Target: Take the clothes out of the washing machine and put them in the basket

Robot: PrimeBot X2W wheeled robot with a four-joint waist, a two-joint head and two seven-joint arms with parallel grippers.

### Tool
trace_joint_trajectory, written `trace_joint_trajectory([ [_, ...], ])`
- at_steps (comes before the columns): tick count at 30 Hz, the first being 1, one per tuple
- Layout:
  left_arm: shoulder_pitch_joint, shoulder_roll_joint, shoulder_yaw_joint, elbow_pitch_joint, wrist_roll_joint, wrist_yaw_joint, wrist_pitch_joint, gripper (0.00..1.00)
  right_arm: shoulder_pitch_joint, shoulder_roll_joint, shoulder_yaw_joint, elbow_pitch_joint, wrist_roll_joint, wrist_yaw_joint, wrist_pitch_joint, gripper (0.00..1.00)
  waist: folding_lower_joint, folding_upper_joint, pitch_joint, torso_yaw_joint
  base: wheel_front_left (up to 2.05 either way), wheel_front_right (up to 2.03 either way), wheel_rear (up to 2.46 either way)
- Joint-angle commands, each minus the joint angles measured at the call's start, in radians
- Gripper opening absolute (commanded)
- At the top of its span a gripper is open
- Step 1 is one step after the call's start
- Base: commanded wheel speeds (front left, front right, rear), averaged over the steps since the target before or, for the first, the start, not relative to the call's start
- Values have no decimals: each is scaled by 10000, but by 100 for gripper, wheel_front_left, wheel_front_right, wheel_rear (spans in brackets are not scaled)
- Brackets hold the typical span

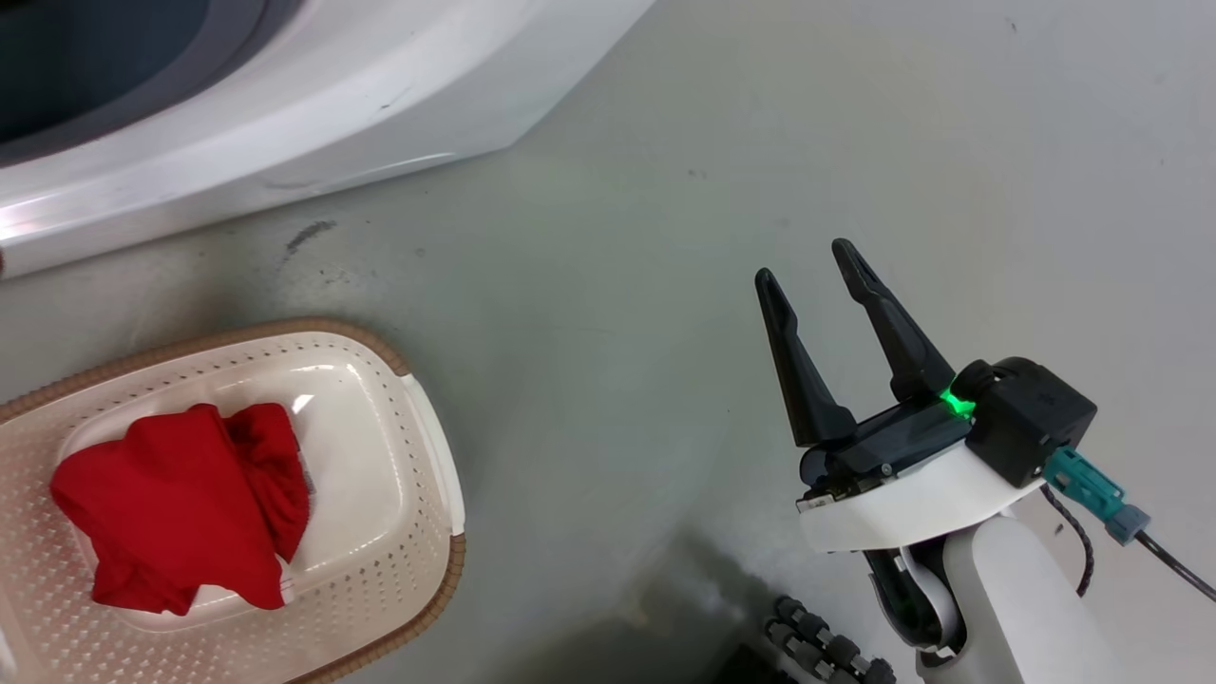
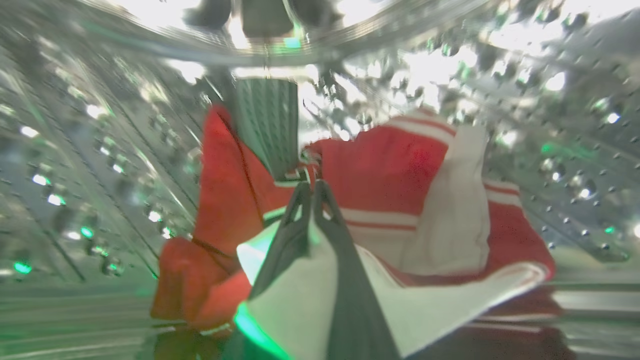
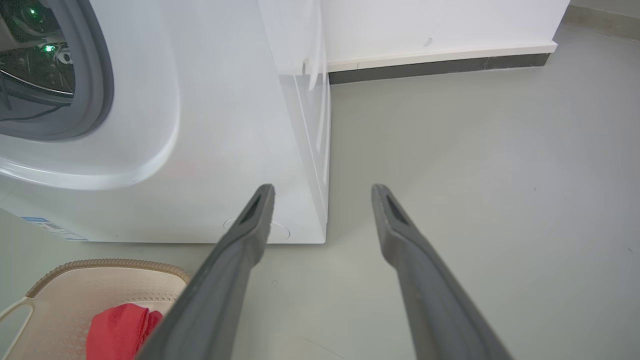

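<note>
Left wrist feed: my left tool (image 2: pixel 312 192) is deep inside the steel drum (image 2: pixel 90 150) of the washing machine (image 1: pixel 313 104), with dimpled metal all around. The two dark fingers are pressed together at the tips, with pale cloth bunched between and around them, so I read that as a pinch on the striped garment (image 2: pixel 400 170). That piece is red with white bands and a broad white panel, heaped against the drum wall. One red fold runs up beside a ribbed grey bar (image 2: pixel 267 125). The picture is blurred, so I cannot tell how much cloth sits in the pinch.

Head feed: the basket (image 1: pixel 380 579) stands on the floor (image 1: pixel 665 190) at lower left, near the machine's white front. A red garment (image 1: pixel 180 503) lies crumpled inside it, toward the left half, with bare basket bottom on its right.

The right tool (image 1: pixel 805 261) is over bare floor, well apart from the basket, fingers spread wide and holding nothing. A green light (image 1: pixel 958 404) glows at its base. The right wrist feed looks between those fingers at the machine's lower corner, with the grey gasket (image 3: pixel 100 75) up left.
</note>
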Motion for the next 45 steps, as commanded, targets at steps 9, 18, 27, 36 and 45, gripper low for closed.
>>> trace_joint_trajectory([
  [9, 1844, -471, 61, -749, -385, -178, -3244, 0, 109, 12, -448, 153, -389, -7, -39, 100, -1, -1, -1168, 660, 0, 0, 0],
  [18, 3269, -1335, 45, -196, -806, -462, -5599, 0, 578, 12, -1024, 409, -912, -7, -38, 100, -1, -1, -2692, 1469, 0, 0, 0],
  [27, 4536, -2175, 49, -103, -1149, -874, -6303, 0, 1288, 11, -1525, 637, -1325, -7, -36, 100, -1, -1, -4214, 2266, 0, 0, 0],
  [36, 6138, -2545, 318, -2094, -1027, -1168, -6322, 0, 1835, 11, -1988, 597, -1522, -7, 10, 100, -1, -1, -5434, 2844, 0, 0, 0],
  [45, 7363, -2991, 458, -3797, -676, -1431, -6323, 0, 2513, 11, -2418, 328, -1686, -5, 318, 100, -1, -1, -6612, 3380, 0, 0, 0],
])
